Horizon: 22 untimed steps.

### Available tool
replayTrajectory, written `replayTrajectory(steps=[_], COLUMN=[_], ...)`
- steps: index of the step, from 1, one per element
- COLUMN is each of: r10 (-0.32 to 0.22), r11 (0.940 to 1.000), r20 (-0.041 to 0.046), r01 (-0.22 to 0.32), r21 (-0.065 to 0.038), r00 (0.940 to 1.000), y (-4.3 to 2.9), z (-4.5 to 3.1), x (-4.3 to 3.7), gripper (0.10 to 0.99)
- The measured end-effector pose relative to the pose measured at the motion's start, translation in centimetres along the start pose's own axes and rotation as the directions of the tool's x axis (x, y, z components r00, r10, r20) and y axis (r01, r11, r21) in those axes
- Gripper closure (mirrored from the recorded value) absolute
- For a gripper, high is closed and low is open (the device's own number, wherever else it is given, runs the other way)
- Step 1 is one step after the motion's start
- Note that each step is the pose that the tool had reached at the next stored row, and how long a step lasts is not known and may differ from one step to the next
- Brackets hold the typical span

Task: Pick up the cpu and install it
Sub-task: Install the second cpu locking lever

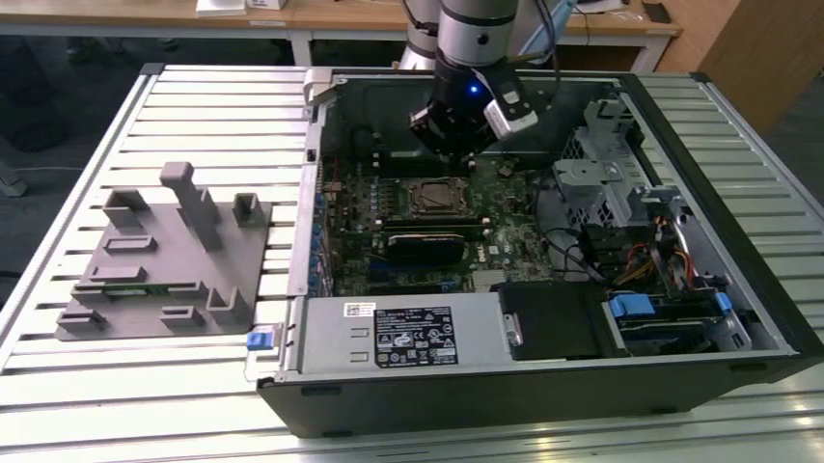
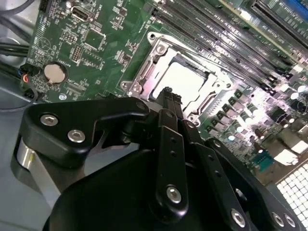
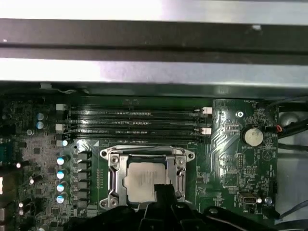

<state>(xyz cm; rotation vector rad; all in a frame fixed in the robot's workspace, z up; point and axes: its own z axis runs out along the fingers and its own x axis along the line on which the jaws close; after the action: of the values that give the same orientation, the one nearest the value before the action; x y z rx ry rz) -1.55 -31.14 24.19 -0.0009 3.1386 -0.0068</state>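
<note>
Open computer case (image 1: 541,386) on a slatted table (image 1: 193,106), with the arm reaching down into it. In the exterior view the gripper (image 1: 451,145) hangs just above the socket frame (image 1: 435,197) on the motherboard (image 1: 503,241); the socket's contents are indistinct there. Both wrist views resolve them: the cpu (image 3: 140,179) (image 2: 179,79), pale silver-topped, lies seated inside the socket frame (image 3: 144,168), free of the fingers (image 2: 169,103). The black fingers sit close together with nothing between them, their tips over the cpu's near edge. Memory slots (image 3: 134,122) run beside the socket frame; a coin cell (image 3: 253,136) lies beyond their end. A grey fixture (image 1: 168,251) stands beside the case.
</note>
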Motion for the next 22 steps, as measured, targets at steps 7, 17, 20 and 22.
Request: replayTrajectory(steps=[7,17,20,22], r10=[0.0,0.0,0.0,0.0], r11=[1.0,0.9999,0.9999,0.9999], r20=[-0.0003,-0.0062,-0.0065,-0.0064], r01=[0.0,0.0,0.0,0.0], r21=[-0.009,-0.015,-0.015,-0.016], r00=[1.0,1.0,1.0,1.0], y=[-1.47,-3.38,-3.55,-4.08], z=[0.07,0.46,0.72,0.81], x=[0.0,-0.07,0.22,0.31], gripper=[0.98,0.98,0.98,0.98])
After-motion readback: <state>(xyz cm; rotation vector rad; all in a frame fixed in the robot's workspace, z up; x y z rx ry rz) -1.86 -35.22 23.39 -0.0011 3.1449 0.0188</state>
